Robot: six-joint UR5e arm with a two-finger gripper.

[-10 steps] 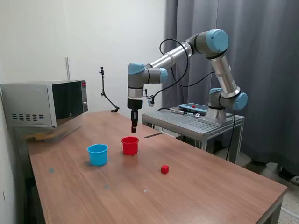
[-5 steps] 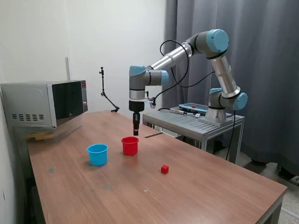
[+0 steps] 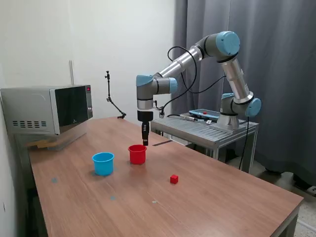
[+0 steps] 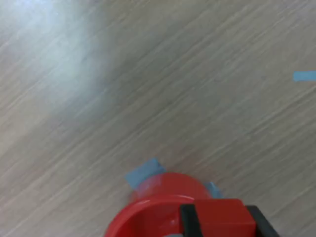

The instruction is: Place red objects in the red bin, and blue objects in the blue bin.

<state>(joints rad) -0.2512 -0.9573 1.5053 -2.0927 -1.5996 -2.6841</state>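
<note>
My gripper hangs just above the far rim of the red cup, which stands upright on the wooden table. In the wrist view the gripper is shut on a small red cube held between its two dark fingers, directly over the red cup's rim. A second red cube lies on the table to the exterior view's right of the cup. The light blue cup stands to the left of the red cup. No dark blue cubes are in view.
A microwave sits at the table's far left. A metal stand bearing the arm's base stands behind the table, with a thin black stand by the wall. Blue tape marks lie on the tabletop.
My gripper has moved a little to the exterior view's right and lower, closer to the red cup's rim. The cups and the loose red cube have not moved.
</note>
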